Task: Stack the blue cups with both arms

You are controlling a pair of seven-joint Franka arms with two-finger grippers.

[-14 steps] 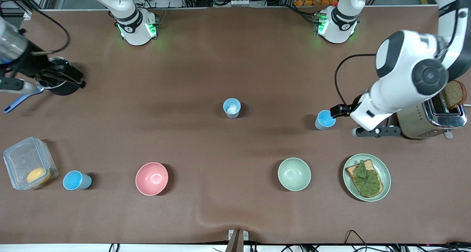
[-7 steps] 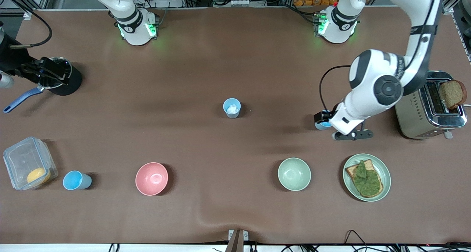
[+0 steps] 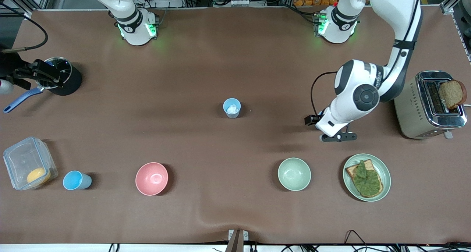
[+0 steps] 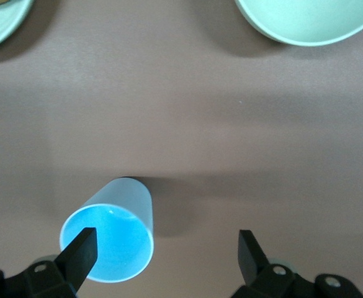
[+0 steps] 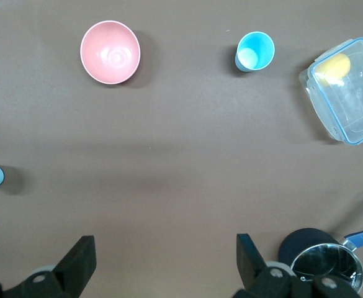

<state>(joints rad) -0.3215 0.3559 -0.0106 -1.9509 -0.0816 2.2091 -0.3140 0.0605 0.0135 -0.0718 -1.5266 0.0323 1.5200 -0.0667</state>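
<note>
Left claw has slid in over blue cup | fingers wide; one tip overlaps the rim | centre your claw first; right claw wide, waits over pot

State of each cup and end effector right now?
Light-blue plastic cup under left arm: upright, empty, ungripped.
Light-blue plastic cup mid-table: upright, white bit inside.
Light-blue plastic cup beside clear plastic container: upright, empty.
Left end effector: open, above the first cup.
Right end effector: open, waiting near the black pot.
</note>
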